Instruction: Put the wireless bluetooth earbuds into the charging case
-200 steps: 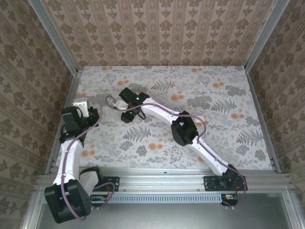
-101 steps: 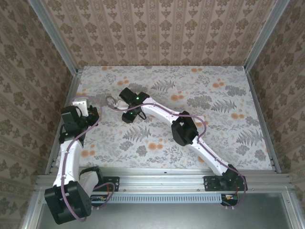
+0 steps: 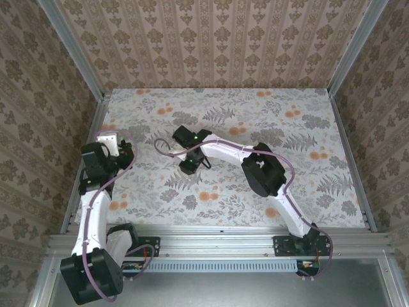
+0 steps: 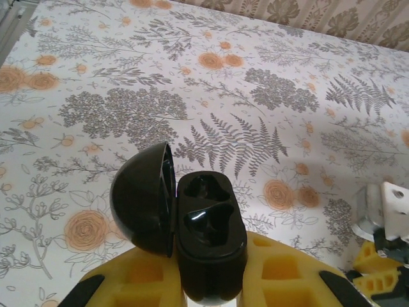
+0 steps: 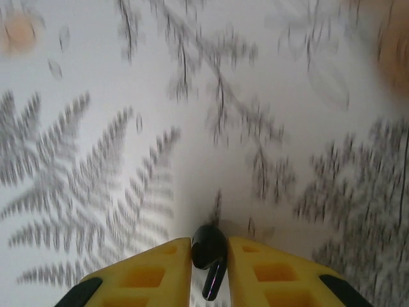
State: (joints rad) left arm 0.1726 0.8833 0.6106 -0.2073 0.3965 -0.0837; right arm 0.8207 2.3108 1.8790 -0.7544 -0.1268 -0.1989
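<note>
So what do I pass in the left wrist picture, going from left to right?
charging case lid, standing open → charging case base → white-and-yellow machine part, right at the edge

Case (image 4: 208,243) shining black, inside and out. Earbud (image 5: 208,249) looking black too. Pads (image 5: 153,275) showing yellow. Table (image 3: 287,128) wearing grey ferns, orange flowers on white. Walls (image 3: 217,45) showing brown leaf stripes. Arms (image 3: 92,211) looking white, black joints.
</note>
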